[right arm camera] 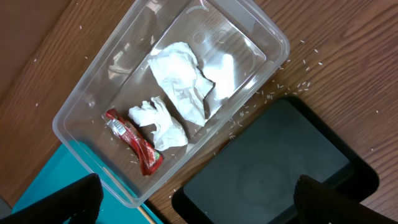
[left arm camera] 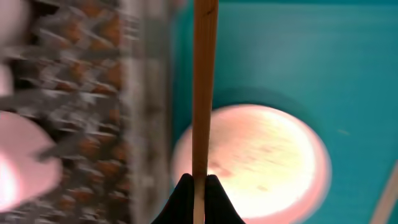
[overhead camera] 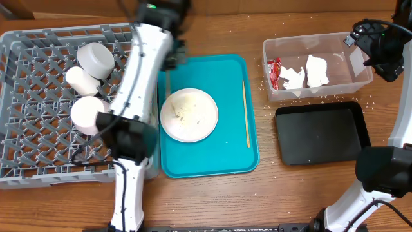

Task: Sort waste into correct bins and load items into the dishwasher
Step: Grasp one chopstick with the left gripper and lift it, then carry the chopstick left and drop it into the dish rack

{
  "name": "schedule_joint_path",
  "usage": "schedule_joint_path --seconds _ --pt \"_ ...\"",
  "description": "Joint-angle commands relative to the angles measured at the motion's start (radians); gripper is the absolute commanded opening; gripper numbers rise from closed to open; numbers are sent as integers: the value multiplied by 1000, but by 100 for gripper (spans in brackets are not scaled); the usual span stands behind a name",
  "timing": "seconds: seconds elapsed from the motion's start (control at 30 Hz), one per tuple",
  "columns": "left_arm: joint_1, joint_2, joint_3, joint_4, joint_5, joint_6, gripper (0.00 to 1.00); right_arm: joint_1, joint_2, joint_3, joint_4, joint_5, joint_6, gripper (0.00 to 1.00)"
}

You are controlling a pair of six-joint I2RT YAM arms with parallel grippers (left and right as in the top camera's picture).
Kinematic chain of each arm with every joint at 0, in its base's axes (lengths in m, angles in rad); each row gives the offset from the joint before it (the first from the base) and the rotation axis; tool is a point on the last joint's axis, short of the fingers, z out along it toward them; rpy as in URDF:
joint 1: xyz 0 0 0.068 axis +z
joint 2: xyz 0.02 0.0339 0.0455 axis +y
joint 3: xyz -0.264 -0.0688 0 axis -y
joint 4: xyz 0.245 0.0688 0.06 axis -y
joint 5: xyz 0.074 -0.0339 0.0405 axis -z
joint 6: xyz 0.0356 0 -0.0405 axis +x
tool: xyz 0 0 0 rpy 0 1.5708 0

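My left gripper [left arm camera: 199, 178] is shut on one wooden chopstick [left arm camera: 205, 87], held over the seam between the grey dish rack [left arm camera: 81, 93] and the teal tray [left arm camera: 280, 56]. The white plate [overhead camera: 189, 115] below it has rice grains on it. The other chopstick [overhead camera: 246, 113] lies on the tray's right side. Three white crockery pieces [overhead camera: 96, 58] sit in the rack [overhead camera: 38, 90]. My right gripper [right arm camera: 198, 186] is open and holds nothing, high over the clear tub [right arm camera: 81, 106] and black tray [right arm camera: 280, 168]. The tub holds two crumpled napkins [right arm camera: 183, 84] and a red-and-white wrapper [right arm camera: 134, 140].
Rice grains [right arm camera: 298, 84] are scattered on the wooden table around the clear tub [overhead camera: 315, 37] and the black tray [overhead camera: 322, 135]. The left arm [overhead camera: 138, 77] stretches along the rack's right wall.
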Motion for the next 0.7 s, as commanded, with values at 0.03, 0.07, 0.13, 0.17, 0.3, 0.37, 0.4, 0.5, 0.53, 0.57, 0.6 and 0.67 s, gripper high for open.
schedule_joint_path --seconds 0.03,0.07,0.13,0.17,0.3,0.37,0.4,0.5,0.53,0.57,0.6,0.67 --pt "120 -13 17 18 -120 142 4 1 0 16 0 6 5 100" --pt "145 -13 17 41 -113 153 4 1 0 16 0 6 5 100" --pt "186 -11 14 79 -86 183 4 1 0 16 0 6 5 100" --pt "206 -11 13 104 -50 220 4 1 0 16 0 6 5 100" --pt "240 -11 13 164 85 316 4 1 0 16 0 6 5 100" --pt "243 -11 13 181 128 322 4 1 0 16 0 6 5 100" --pt "243 -11 13 185 139 322 4 1 0 16 0 6 5 100" --pt "241 -9 13 183 137 315 4 1 0 16 0 6 5 100" --pt "241 -7 13 184 138 314 4 1 0 16 0 6 5 100" --pt "241 -4 13 186 138 311 4 1 0 16 0 6 5 100" --pt "241 3 13 187 138 297 4 1 0 16 0 6 5 100" --pt "241 11 13 187 138 283 4 1 0 16 0 6 5 100"
